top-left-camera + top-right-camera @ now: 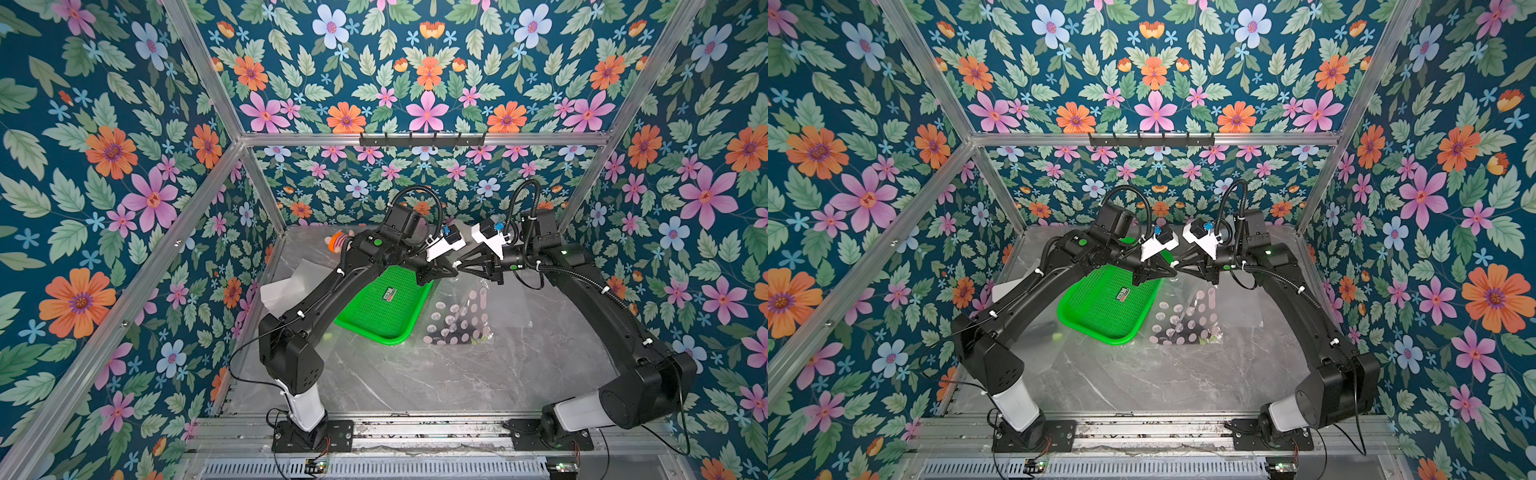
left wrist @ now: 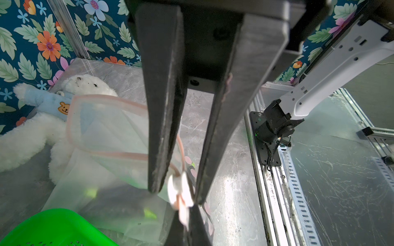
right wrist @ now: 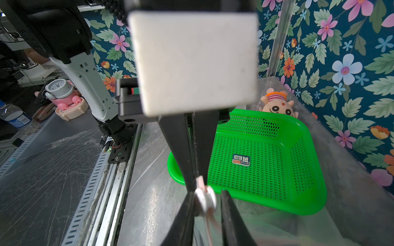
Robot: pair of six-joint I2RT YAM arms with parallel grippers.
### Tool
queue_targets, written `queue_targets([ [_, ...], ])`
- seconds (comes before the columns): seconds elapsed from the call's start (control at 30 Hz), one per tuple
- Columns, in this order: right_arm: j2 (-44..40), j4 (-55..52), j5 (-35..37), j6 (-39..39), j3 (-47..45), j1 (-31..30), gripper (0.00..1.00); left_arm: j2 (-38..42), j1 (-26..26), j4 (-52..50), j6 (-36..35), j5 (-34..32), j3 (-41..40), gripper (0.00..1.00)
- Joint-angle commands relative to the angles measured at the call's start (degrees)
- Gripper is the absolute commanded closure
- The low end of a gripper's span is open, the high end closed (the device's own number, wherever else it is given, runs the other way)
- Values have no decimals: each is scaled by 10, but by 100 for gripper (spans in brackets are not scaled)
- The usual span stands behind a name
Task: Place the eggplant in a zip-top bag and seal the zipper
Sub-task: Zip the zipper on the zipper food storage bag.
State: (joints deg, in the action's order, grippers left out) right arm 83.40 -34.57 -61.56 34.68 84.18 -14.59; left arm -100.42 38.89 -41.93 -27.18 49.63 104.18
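The zip-top bag (image 1: 457,316) hangs with its dotted lower part on the table, beside the green basket. A dark shape with green bits inside it (image 2: 119,204) is the eggplant. The pink zipper (image 2: 110,153) gapes in a wide loop. My left gripper (image 2: 188,213) is shut on the zipper's end, tip to tip with my right gripper (image 3: 207,194). The right jaws stand narrowly open around the white slider (image 3: 205,199), which touches one finger and leaves a gap to the other. Both grippers meet above the bag in both top views, left (image 1: 452,268) and right (image 1: 462,266).
A green perforated basket (image 1: 386,307) lies left of the bag, under the left arm. A white teddy in a blue shirt (image 2: 53,106) and a small plush with an orange hat (image 3: 277,104) lie at the back. A pale sheet (image 1: 286,286) lies at the left wall.
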Motion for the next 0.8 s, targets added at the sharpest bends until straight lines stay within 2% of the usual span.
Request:
queue_targets([
  [0.0,-3,-9,-23,12,0,-1,81,-3,1,-6,-9,4,5,100],
  [0.1,-5,-11,-23,10,1,-1,92,-2,1,-6,-9,2,5,100],
  [0.33,-11,4,-14,1,-13,-1,93,3,1,1,-10,-4,4,100],
  [0.43,-13,5,-11,0,-16,-1,97,5,1,6,-9,-8,1,99],
  [0.5,-15,11,-9,-3,-19,-1,97,4,1,9,-8,-8,0,86],
  [0.6,-21,20,-9,-9,-23,-1,97,3,1,13,-6,-7,-1,76],
  [0.77,-25,22,-9,-12,-26,-2,97,1,1,24,1,-7,2,78],
])
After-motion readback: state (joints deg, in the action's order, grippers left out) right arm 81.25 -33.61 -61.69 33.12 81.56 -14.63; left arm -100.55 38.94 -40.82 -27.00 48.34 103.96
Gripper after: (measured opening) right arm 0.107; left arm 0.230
